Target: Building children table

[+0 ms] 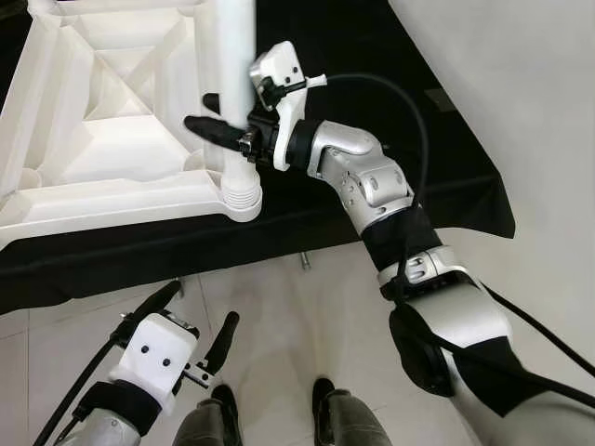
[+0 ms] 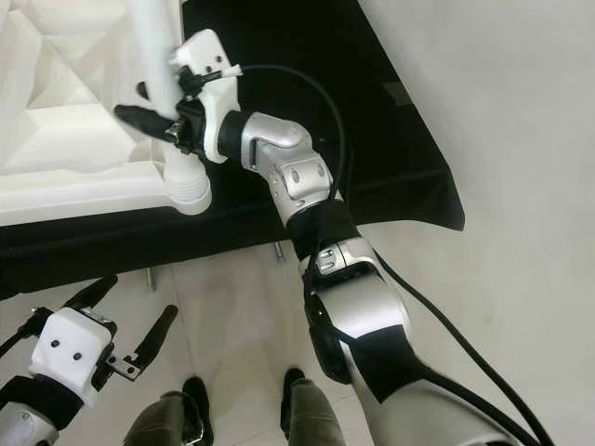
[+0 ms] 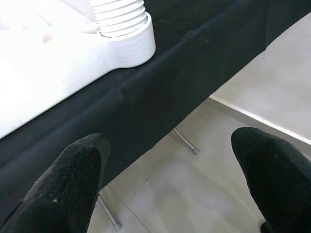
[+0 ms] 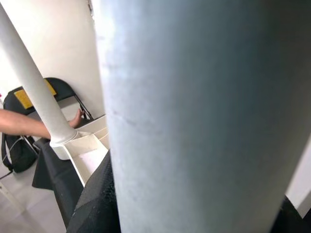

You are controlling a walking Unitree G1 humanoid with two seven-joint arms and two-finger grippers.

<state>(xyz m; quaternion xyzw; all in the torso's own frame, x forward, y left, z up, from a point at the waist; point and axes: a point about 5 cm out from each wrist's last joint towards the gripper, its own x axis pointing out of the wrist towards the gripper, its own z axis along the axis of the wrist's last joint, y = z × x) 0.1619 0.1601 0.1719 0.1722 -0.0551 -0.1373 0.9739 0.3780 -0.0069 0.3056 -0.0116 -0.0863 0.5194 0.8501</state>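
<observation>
We see the white children table top (image 1: 112,139) lying upside down on a bench (image 1: 372,186) covered with a black cloth, its ribbed underside facing up; at its near corner a white table leg (image 1: 237,74) stands upright in a threaded round socket (image 1: 242,197). The right pincer (image 1: 228,130) reaches in from the right side and pinches this leg just above the socket; both black fingertips show on the left of the leg, and the white wrist housing sits on its right. In the right wrist view the leg is very close to the camera as a broad grey-white column (image 4: 194,121), with the dark finger pads against it on both sides. Behind it, a second white leg (image 4: 34,92) stands in another corner of the table top; a person's arm (image 4: 24,124) stretches toward its base, and a black folding chair (image 4: 53,90) stands by the pale wall.

The left pincer (image 1: 191,325) hangs low over the tiled floor (image 1: 307,307), in front of the bench edge and well apart from the table top; its two black fingers are spread, holding nothing. In the left wrist view both fingertips (image 3: 73,174) point toward the bench edge, with the socket corner above them and thin metal bench legs (image 3: 184,143) below the cloth. A person's dark shoes (image 1: 325,395) stand on the floor at the bottom.
</observation>
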